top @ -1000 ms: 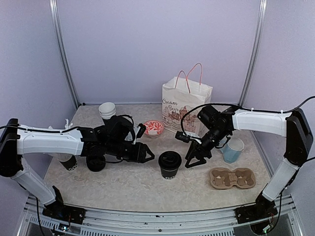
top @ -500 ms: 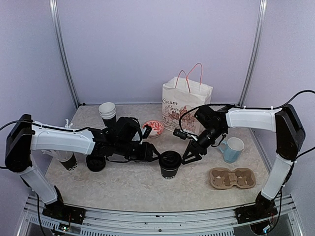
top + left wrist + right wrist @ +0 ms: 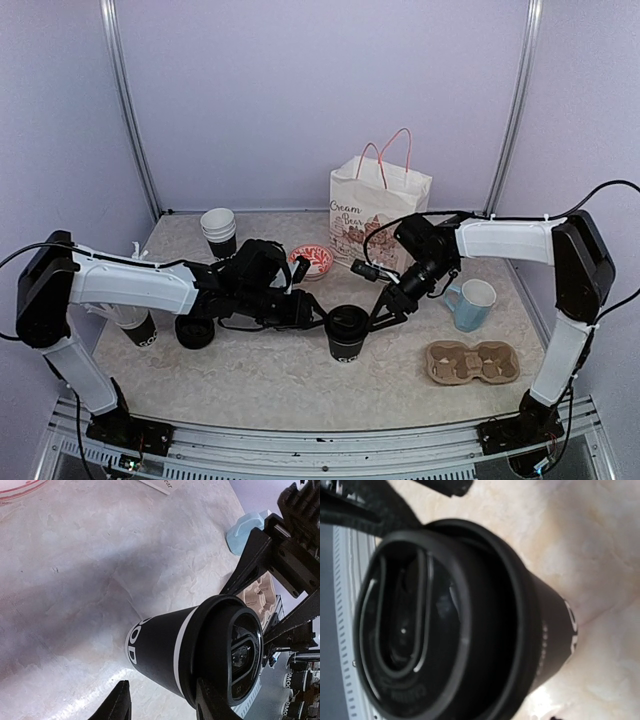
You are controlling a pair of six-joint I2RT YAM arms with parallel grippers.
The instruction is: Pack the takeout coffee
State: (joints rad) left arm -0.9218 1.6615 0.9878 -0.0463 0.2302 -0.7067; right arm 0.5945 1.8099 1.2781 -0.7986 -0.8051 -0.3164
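A takeout coffee cup [image 3: 345, 334], black with a black lid and white lettering, stands upright at the table's middle front. My left gripper [image 3: 316, 313] is open at the cup's left side. In the left wrist view the cup [image 3: 165, 650] sits just past its spread fingertips [image 3: 121, 700]. My right gripper [image 3: 386, 309] is open at the cup's right side, fingers spread by the lid. In the right wrist view the lid [image 3: 415, 625] fills the frame. A second black lettered cup [image 3: 141, 331] stands at the far left, partly hidden by the left arm.
A cardboard cup carrier [image 3: 472, 362] lies front right. A light-blue mug [image 3: 472, 304] stands behind it. A white paper bag [image 3: 378, 212] with pink handles stands at the back. A red patterned bowl [image 3: 312, 260] is at the middle back, and stacked cups [image 3: 218, 228] and a black lid [image 3: 195, 331] are at the left.
My left gripper has moved right and my right gripper has moved left and down, both closing in on the lidded cup. The cup has not moved.
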